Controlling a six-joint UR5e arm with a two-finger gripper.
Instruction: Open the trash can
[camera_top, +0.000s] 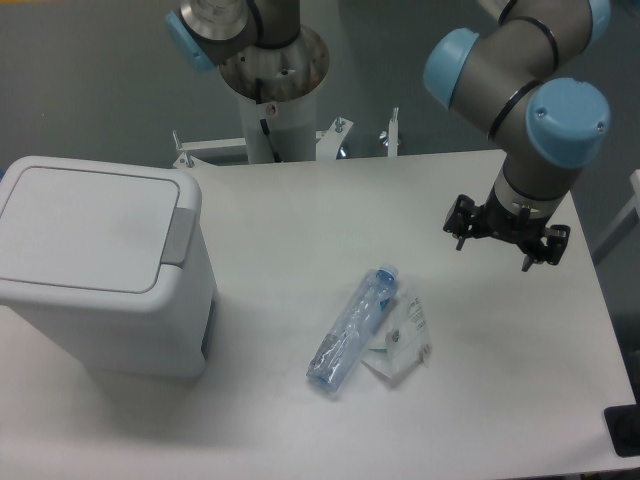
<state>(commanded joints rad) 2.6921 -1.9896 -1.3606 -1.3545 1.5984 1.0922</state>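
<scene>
The trash can (95, 270) is a big boxy white bin at the table's left side. Its flat lid (85, 225) lies shut, with the grey push-tab (179, 236) on its right edge. My gripper (506, 235) hangs over the right part of the table, far from the bin, pointing down. Its black body and fingers show under the wrist. The fingers are spread apart, so it is open.
A clear plastic bottle (352, 328) with a blue cap lies on its side mid-table. A crumpled clear wrapper (405, 340) rests against its right side. The arm's base column (272, 90) stands behind the table's far edge. A black object (625, 430) sits at the right edge.
</scene>
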